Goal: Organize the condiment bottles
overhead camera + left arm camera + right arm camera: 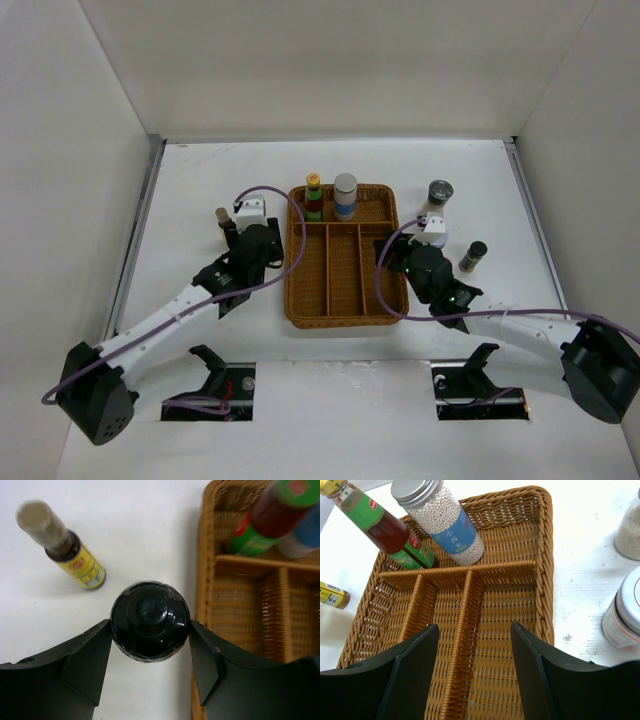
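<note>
My left gripper is shut on a black-capped bottle, both fingers pressed against the cap, just left of the wicker tray. In the top view this gripper hides the bottle. A yellow-labelled bottle with a grey cap stands to the far left of it. A dark red bottle with green labels and a blue-labelled jar stand in the tray's far compartment. My right gripper is open and empty above the tray's right compartments.
The brown wicker tray has three long near compartments. A grey-capped jar and a small black-capped bottle stand right of it. The right wrist view shows two jars beside the tray's right rim.
</note>
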